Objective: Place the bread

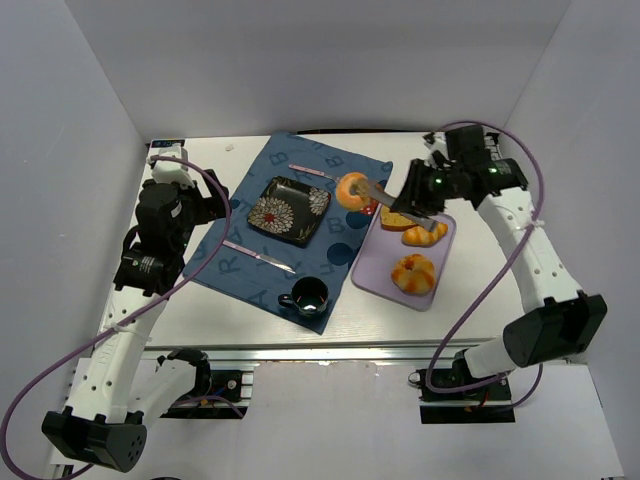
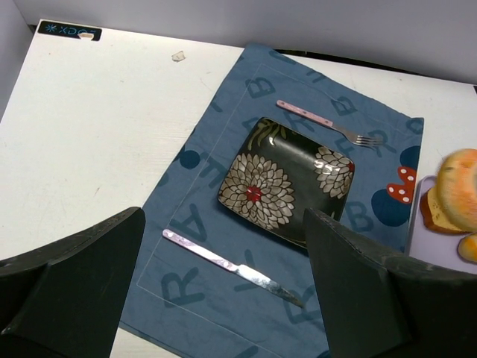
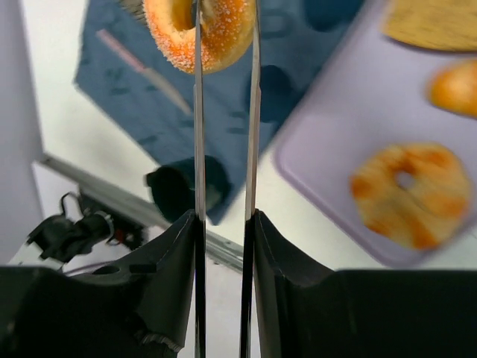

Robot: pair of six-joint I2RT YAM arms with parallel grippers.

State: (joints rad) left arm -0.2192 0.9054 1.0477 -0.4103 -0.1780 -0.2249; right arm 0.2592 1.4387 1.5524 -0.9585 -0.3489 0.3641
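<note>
A sugared ring doughnut hangs above the blue placemat, between the dark flowered plate and the lilac tray. Metal tongs pinch it, and my right gripper is shut on the tongs. In the right wrist view the tong blades run up from the gripper to the doughnut. My left gripper is open and empty, high over the placemat's left edge. The doughnut shows at the left wrist view's right edge.
The tray holds a toast slice, a croissant and a round bun. On the placemat lie a fork, a knife and a dark cup at the near corner. White walls enclose the table.
</note>
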